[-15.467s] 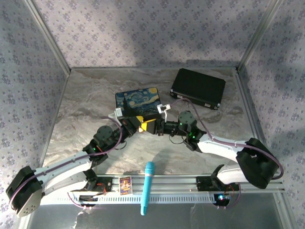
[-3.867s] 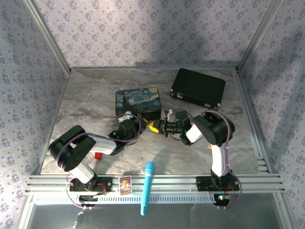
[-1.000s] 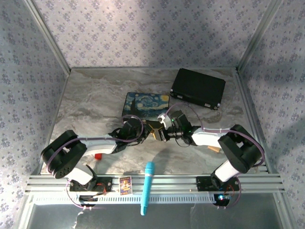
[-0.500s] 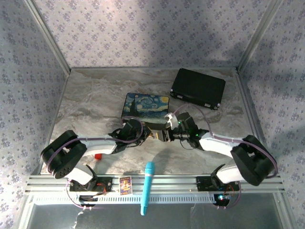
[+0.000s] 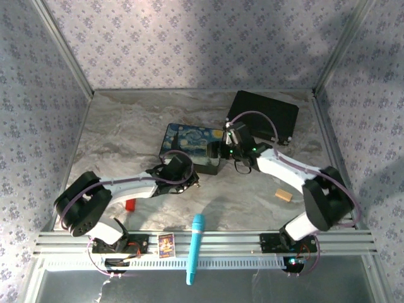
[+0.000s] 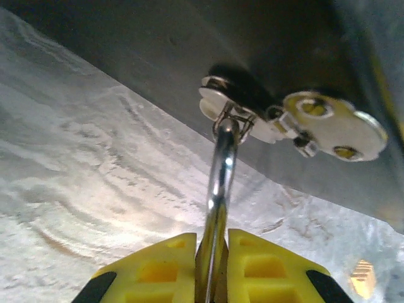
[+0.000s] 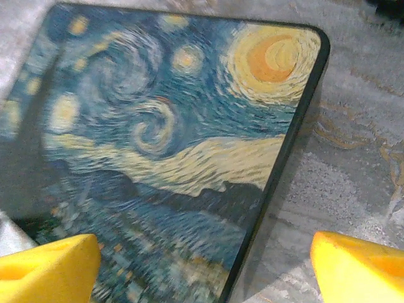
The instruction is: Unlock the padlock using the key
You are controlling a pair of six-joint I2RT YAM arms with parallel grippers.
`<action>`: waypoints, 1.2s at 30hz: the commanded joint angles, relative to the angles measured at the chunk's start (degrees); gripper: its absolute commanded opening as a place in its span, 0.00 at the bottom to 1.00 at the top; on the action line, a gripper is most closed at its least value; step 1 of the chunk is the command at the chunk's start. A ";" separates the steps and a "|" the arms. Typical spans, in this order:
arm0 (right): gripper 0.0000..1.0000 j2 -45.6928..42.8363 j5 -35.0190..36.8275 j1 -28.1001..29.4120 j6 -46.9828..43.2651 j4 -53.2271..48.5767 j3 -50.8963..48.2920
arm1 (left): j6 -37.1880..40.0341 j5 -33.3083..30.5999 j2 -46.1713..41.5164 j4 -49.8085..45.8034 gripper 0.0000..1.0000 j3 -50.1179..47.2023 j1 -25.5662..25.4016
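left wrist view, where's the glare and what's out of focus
Left wrist view: glare streaks the padlock shackle and washes the hasp plates, a soft sheen lies on the marble table, the tin wall above sits in shadow, and the tan block at the lower right is out of focus.

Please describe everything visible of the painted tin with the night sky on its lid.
The tin is a flat rectangular box with rounded corners, lying lid up near the middle of the table. Its lid shows a swirling blue night sky with yellow stars and an orange moon; the side walls look dark. One wall carries a silver latch; the thin shackle of the padlock passes through its loop, pinched by the left tool. The open right tool hovers over the lid.
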 commanded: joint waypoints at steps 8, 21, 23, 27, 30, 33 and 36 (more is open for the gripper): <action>0.78 9.94 4.60 -0.29 -2.41 -10.24 7.12 | 15.52 -8.04 -1.61 -26.86 0.03 5.57 2.22; 0.74 12.10 1.98 -0.75 -1.19 -7.67 6.09 | 22.62 -11.12 2.12 -33.42 0.14 9.61 2.93; 0.75 12.38 1.33 -0.79 -0.92 -7.25 5.79 | 22.18 -11.12 1.79 -31.18 0.14 9.15 2.26; 0.75 12.54 0.47 -0.87 -0.35 -6.16 5.14 | 22.14 -10.69 1.19 -27.38 0.19 7.92 1.69; 0.75 12.80 0.29 -0.86 -0.09 -5.83 4.88 | 21.64 -10.47 0.37 -25.01 0.19 6.30 1.64; 0.75 13.12 -0.08 -0.93 0.25 -5.35 4.79 | 21.33 -10.21 0.04 -24.23 0.19 5.46 1.62; 0.76 13.39 -0.54 -0.92 0.53 -4.95 4.79 | 20.89 -10.38 -0.21 -24.15 0.20 4.93 1.42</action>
